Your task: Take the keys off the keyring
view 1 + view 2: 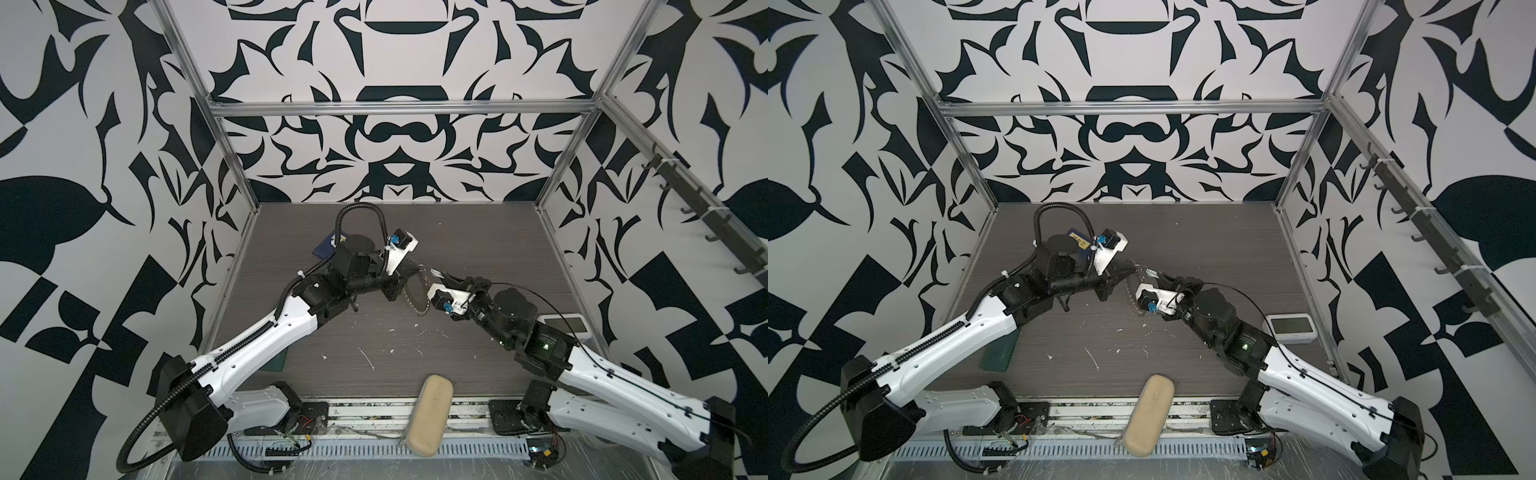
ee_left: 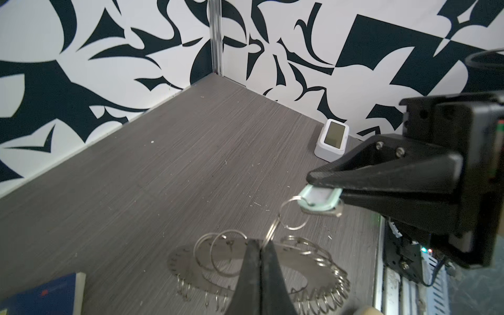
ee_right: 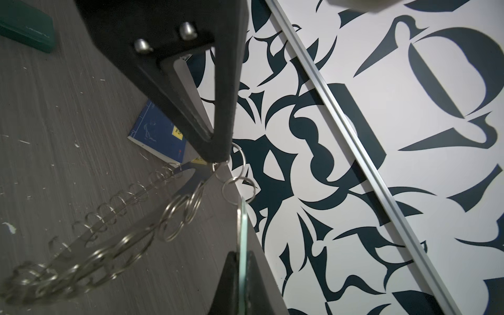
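keyring [image 2: 182, 259] held over the desk [image 2: 163, 177]
left end effector [image 2: 263, 245] clamped on a split ring [image 2: 273, 227]; right end effector [image 2: 324, 188] clamped on the keys [image 2: 319, 200], at the mint tag.

A: Where are the top views looking from?
B: High at the front, both gazing down over the whole counter [image 1: 478, 249].
A: The wrist cameras?
B: Sitting close behind the left pincer [image 2: 261, 242] and right pincer [image 3: 242, 254], both catching the keyring [image 2: 188, 259].

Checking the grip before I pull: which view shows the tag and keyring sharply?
Left wrist view: mint tag in the right fingers is crisp, keyring fairly sharp. Right wrist view: keyring smeared, tag edge-on and soft. Top views: both small, partly hidden.
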Motion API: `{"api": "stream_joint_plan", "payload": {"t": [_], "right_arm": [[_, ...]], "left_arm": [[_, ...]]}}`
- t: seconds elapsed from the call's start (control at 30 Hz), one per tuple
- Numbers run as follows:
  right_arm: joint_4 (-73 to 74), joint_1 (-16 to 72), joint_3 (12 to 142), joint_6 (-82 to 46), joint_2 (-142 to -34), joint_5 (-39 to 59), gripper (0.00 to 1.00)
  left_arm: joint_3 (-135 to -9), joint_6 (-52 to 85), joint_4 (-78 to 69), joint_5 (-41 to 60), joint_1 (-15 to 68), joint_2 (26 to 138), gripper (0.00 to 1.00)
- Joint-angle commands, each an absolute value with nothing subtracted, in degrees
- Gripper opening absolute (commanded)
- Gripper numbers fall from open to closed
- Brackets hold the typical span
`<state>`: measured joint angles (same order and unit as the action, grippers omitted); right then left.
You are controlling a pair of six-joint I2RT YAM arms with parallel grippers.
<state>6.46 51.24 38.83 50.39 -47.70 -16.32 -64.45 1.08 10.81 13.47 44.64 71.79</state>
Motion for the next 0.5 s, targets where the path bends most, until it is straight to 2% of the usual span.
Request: {"api": "stream_joint_plan", "payload": {"t": [0.0, 0.47], "right_arm": [[12.0, 51.2, 44.1, 54.0, -47.3, -17.8, 0.00], [12.4, 50.3, 50.9, 55.7, -51.6, -13.1, 0.00]], "left_arm": [[-68.0, 6.8, 20.0, 6.2, 41.9, 75.1, 0.00], [-71.5, 16.1, 24.1, 17.1, 38.1, 78.6, 0.00]]}}
